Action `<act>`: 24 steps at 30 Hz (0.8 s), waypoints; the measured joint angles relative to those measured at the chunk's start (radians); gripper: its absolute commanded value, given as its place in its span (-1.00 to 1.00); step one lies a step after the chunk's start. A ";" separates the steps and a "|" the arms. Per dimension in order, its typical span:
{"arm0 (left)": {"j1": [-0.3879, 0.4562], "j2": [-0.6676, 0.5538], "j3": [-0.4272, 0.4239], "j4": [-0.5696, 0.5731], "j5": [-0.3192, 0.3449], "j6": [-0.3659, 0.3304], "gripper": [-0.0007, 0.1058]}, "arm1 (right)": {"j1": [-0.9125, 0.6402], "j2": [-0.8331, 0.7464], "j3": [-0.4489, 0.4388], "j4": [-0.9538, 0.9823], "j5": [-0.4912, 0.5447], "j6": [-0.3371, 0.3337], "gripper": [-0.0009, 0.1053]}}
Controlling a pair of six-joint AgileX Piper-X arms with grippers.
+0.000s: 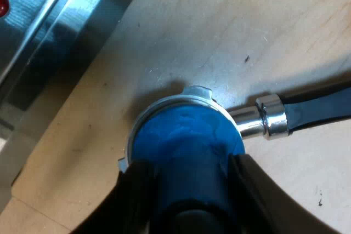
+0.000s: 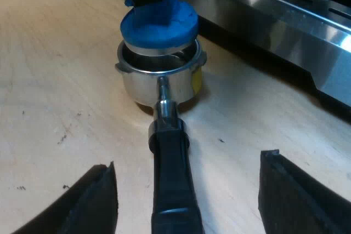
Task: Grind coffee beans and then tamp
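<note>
Tamper [image 1: 186, 141], blue: the round base sits at the mouth of the holder [image 2: 159, 83] and covers most of the opening. How deep it sits cannot be told. The blue neck rises into the left pincer [image 1: 192, 201], whose black fingers [image 1: 134, 195] pinch it from both sides.

Holder, metal: the basket stands upright on the desk [image 2: 49, 80], near the steel base of the espresso machine [image 2: 285, 20] but apart from it.

Handle [image 2: 173, 190], dark, with a bright metal collar: runs out level from the basket, pointing away from the machine.

Right pincer [image 2: 189, 163]: spread wide, one finger on each side of the handle, touching neither the handle nor the basket.

Desk: pale wood with a few small dark specks.
</note>
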 measured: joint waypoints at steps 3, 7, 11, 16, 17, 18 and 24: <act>0.000 0.003 0.010 -0.001 0.000 0.000 -0.98 | 0.000 0.000 0.000 0.000 0.000 0.000 0.10; 0.000 0.036 0.020 0.002 0.014 0.000 -0.98 | 0.000 0.000 0.000 0.000 0.000 0.000 0.10; 0.000 0.053 0.021 -0.010 0.014 0.000 -0.98 | 0.000 0.000 0.000 0.000 0.000 0.000 0.10; 0.000 0.072 0.018 -0.017 0.017 -0.002 -0.98 | 0.000 0.000 0.000 0.000 0.000 0.000 0.10; 0.000 0.073 0.017 -0.019 0.019 -0.001 -0.98 | 0.000 0.000 0.000 0.000 0.000 0.000 0.10; 0.000 0.080 0.015 -0.019 0.021 -0.001 -0.98 | 0.000 0.000 0.000 0.000 0.000 0.000 0.10; 0.002 0.109 -0.002 -0.021 0.051 -0.002 -0.98 | 0.000 0.000 0.000 0.000 0.000 0.000 0.10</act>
